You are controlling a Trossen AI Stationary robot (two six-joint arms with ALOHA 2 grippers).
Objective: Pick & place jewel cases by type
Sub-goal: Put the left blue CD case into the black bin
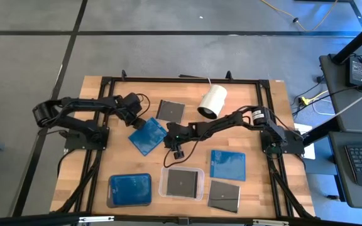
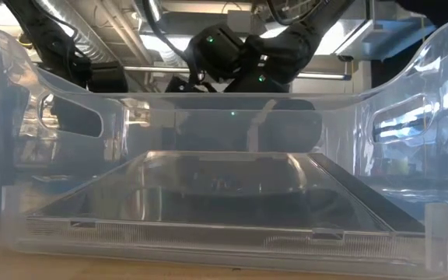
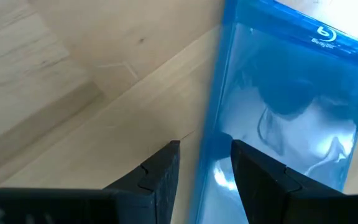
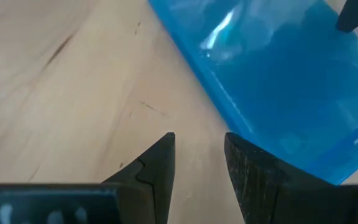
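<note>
A translucent blue jewel case (image 1: 148, 135) lies flat and askew at mid-table. My left gripper (image 1: 137, 123) is at its far-left edge; in the left wrist view the gripper (image 3: 204, 165) is open, one finger over the wood, the other over the case (image 3: 291, 106). My right gripper (image 1: 173, 142) is at the case's right corner, open (image 4: 197, 158), one finger over bare wood, the other over the case's edge. Other jewel cases lie around: a dark one (image 1: 170, 110) at the far side, a blue one (image 1: 227, 164) and a dark one (image 1: 224, 195) at the near right. My left gripper straddles the blue case's long edge (image 3: 211, 140), coming from above at a slant; whether a finger touches the case, I cannot tell. My right gripper has one finger (image 4: 253, 168) over the case's corner (image 4: 328, 168); whether they touch, I cannot tell.
A clear tray (image 1: 164, 188) at the near edge holds a dark case (image 1: 182, 182); it fills the low view (image 2: 53, 97). A dark grey tray (image 1: 110, 199) at the near left holds a blue case (image 1: 131, 188). A white cylinder (image 1: 212, 102) lies at the far side.
</note>
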